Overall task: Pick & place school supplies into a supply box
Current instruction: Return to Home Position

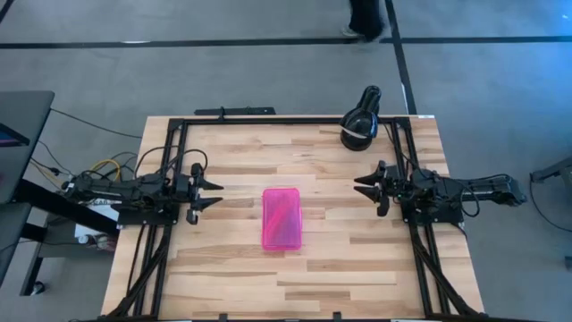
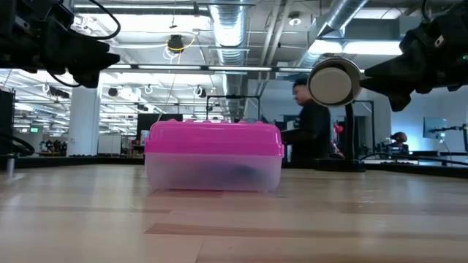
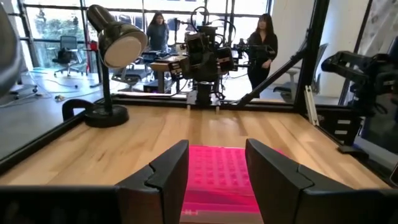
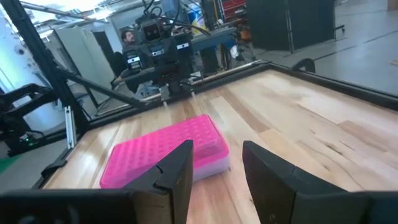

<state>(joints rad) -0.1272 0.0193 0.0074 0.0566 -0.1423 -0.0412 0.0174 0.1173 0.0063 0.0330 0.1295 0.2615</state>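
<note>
The supply box (image 1: 283, 218) sits near the middle of the wooden table (image 1: 357, 268) with its bright pink, dimpled lid shut down over a cloudy clear base, and dim dark shapes show through the base. The left gripper (image 1: 217, 193) and right gripper (image 1: 357, 188) hang above the table on either side of it, well apart from it. Both point at the box with fingers spread and nothing between them.

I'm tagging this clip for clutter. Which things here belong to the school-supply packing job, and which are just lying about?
Job:
pink supply box, lid shut
left gripper and right gripper, both open, one on either side of it

Just there:
black desk lamp, standing apart from the box
person in the room behind
</note>
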